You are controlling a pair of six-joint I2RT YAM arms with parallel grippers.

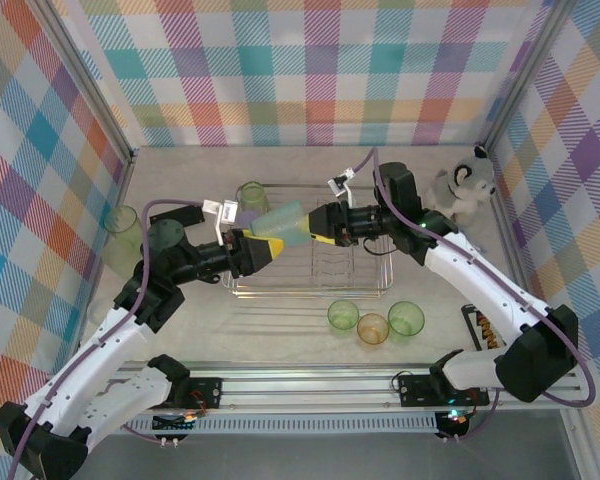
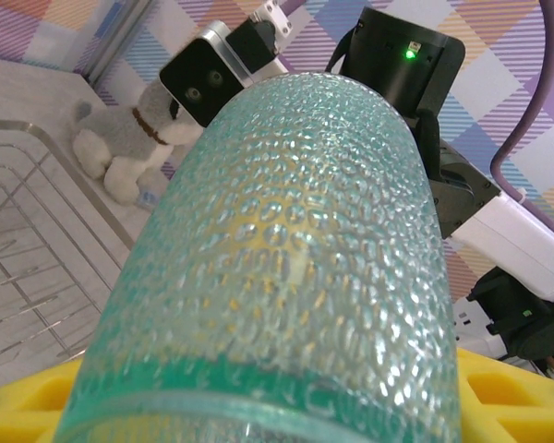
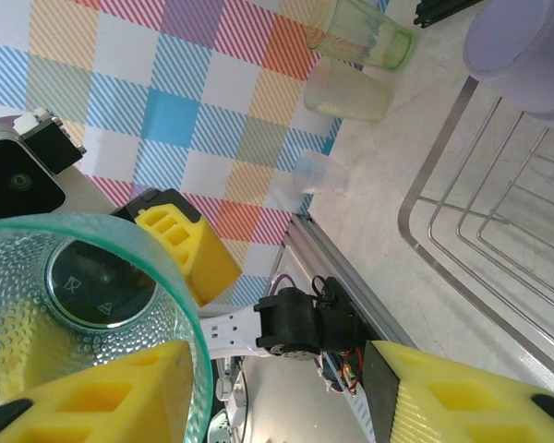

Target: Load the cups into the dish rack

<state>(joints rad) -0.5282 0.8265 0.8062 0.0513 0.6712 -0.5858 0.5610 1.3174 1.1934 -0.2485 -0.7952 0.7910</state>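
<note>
Plaid walls (image 1: 280,70) enclose table (image 1: 280,165) and dish rack (image 1: 310,293)

The work place is closed on three sides by cloth walls with a plaid print in pastel colours: a back wall (image 1: 300,70), a left wall (image 1: 35,200) and a right wall (image 1: 580,170). Slim silver metal posts (image 1: 92,88) run along the two far corners, where the walls meet. The table top (image 1: 300,165) is a pale beige, matte surface. Along its near edge lies a silver aluminium rail (image 1: 310,383), and in front of it there is a plain grey surface (image 1: 360,455). The light is soft and even, and the shadows on the table are weak.
</note>
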